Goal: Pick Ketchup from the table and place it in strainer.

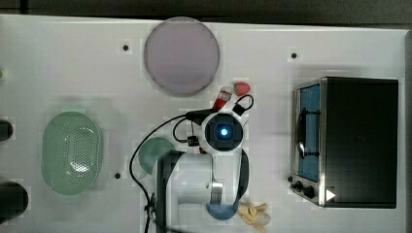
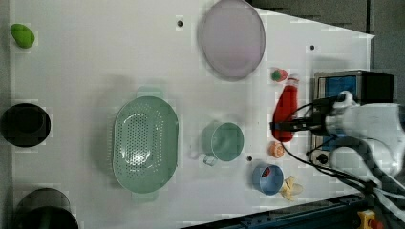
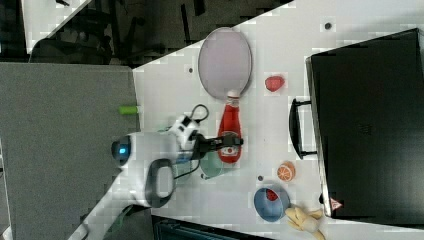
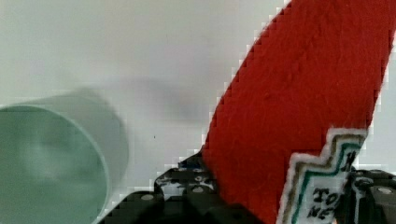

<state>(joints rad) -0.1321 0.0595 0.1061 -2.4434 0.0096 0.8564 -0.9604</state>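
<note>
The gripper (image 3: 231, 142) is closed around the lower body of the ketchup bottle (image 3: 229, 129), its black fingers (image 4: 187, 184) pressing on either side of the red body near the label, as the wrist view shows close up. The bottle hangs above the white table (image 1: 111, 77), its white cap towards the greyish-pink plate (image 3: 225, 61) and almost touching the rim. It is already off the surface.

The bottle's surface looks soft and fuzzy in the wrist view, so it is probably light and gives a little under pressure; it should not slip easily, and nothing about it seems fragile. The hold sits on the wider lower part, so the long neck may droop or swing when carried. A grip nearer the middle would balance better, but this one looks workable.

The teal cup (image 2: 223, 141) stands just beside the gripper and looks empty. The pale green strainer (image 2: 145, 141) sits well apart, beyond the cup towards the left view's left, and holds nothing. The plate is bare. A small blue bowl (image 2: 268, 179) near the table edge has something red inside, too small to name. A strawberry (image 3: 274, 83) lies near the bottle's cap, an orange slice (image 3: 286, 171) near its base, and a banana (image 3: 306, 219) beside the bowl.
</note>
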